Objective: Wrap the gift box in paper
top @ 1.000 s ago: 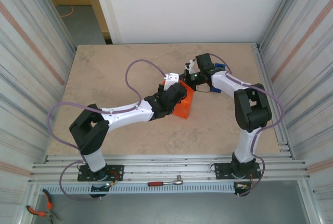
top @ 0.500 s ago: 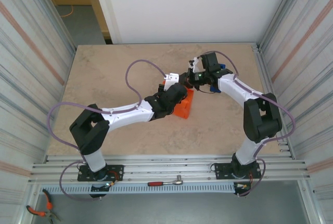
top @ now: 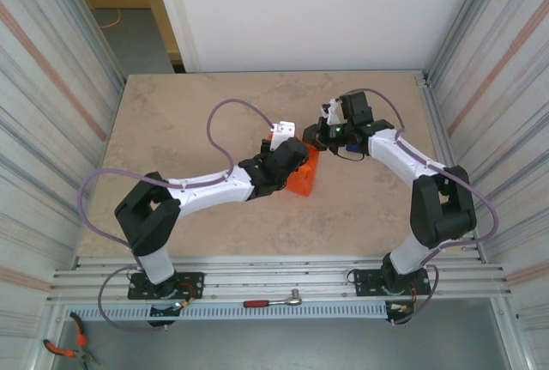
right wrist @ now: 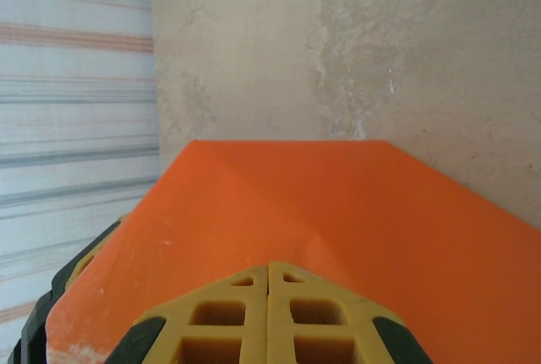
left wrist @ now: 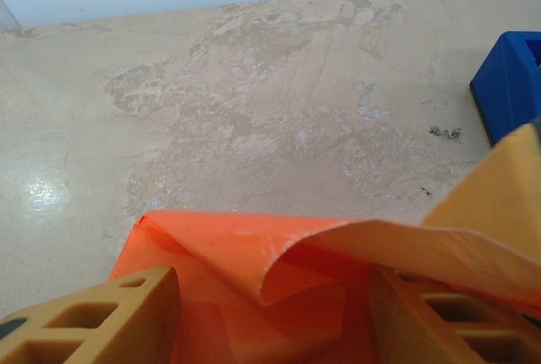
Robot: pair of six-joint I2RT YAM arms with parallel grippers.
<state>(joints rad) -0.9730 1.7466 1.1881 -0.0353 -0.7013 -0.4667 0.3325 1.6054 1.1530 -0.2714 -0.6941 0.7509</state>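
Item: the paper (top: 302,179), orange, at mid-table; the gift box is judged to be covered beneath it.
Left gripper (left wrist: 270,296): fingers spread wide and set down on the paper, apparently to pin the wrap.
Right gripper (right wrist: 269,284): fingers closed on a raised paper edge, held up for folding.
Blue tape dispenser (left wrist: 507,85): placed near, to the far right, presumably for sealing.

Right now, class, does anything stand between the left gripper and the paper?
Nothing visible does. The left gripper is open, and the paper lies directly between its fingers. The blue tape dispenser sits off to one side on the table.
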